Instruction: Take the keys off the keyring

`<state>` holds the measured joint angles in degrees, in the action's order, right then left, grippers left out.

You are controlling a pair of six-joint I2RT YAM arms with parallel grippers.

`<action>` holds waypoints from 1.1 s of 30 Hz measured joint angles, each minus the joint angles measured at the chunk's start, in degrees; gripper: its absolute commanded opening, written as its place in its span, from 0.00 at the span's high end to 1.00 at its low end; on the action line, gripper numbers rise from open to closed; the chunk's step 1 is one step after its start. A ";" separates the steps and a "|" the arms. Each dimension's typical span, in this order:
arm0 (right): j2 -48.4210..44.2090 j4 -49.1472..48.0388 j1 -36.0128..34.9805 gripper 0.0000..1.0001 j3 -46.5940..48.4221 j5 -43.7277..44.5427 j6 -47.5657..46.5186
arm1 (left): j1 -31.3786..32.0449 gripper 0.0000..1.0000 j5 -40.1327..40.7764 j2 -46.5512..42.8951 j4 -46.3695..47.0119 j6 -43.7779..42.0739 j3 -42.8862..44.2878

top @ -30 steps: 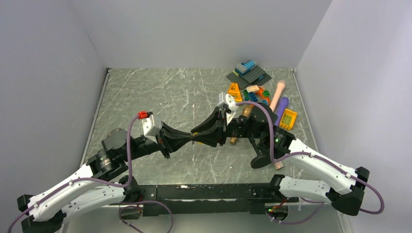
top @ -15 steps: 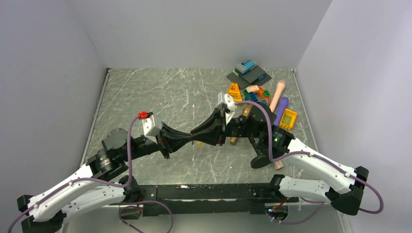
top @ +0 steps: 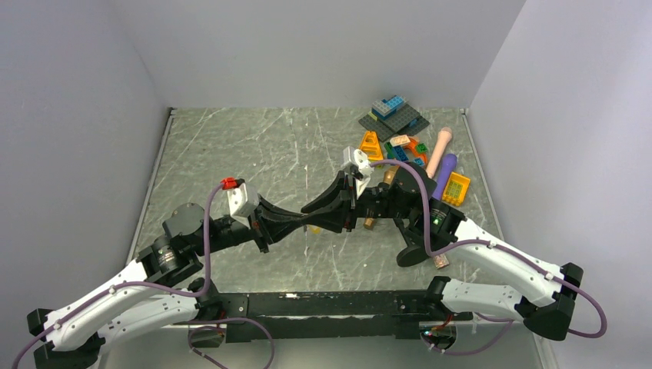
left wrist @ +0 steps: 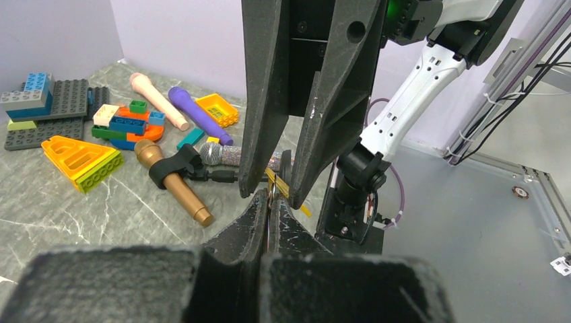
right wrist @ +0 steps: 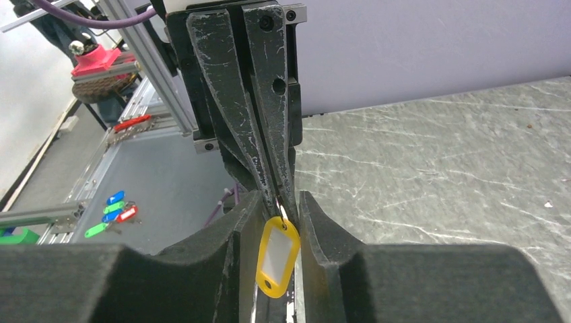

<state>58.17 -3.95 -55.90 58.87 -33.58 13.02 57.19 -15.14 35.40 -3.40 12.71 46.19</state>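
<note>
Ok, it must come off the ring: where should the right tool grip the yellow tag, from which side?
Probably the yellow tag by its wide body, across the long edges, from its free end: those edges face the right tool, and the left tool holds the ring end.

Pale grey walls (top: pixel 307 46) on three sides, green-grey marbled tabletop (top: pixel 254 146), even lighting

White arms (top: pixel 115 296) with black joints, purple cables (top: pixel 206 246), scratched black left pincer (right wrist: pixel 283 202).
</note>
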 measured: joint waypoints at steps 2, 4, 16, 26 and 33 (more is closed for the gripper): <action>0.00 0.04 0.00 0.76 0.00 -0.02 0.02 | 0.00 1.00 0.02 0.00 -0.24 0.00 0.00; 0.00 0.11 0.00 0.80 0.00 -0.07 0.04 | -0.02 1.00 0.07 0.00 -0.42 0.00 0.00; -0.07 0.04 0.04 0.77 0.00 0.04 0.09 | -0.04 1.00 -0.04 -0.02 -1.16 0.00 0.00; -0.44 0.94 0.11 0.73 -0.02 0.11 0.04 | -0.04 1.00 -0.04 -0.02 -1.16 -0.02 0.00; -0.46 0.90 0.11 0.82 -0.02 0.09 0.07 | -0.04 1.00 -0.09 -0.02 -1.16 -0.02 0.00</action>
<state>57.71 -3.05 -55.79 58.85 -33.50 13.08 57.14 -15.22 35.38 -4.56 12.69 46.19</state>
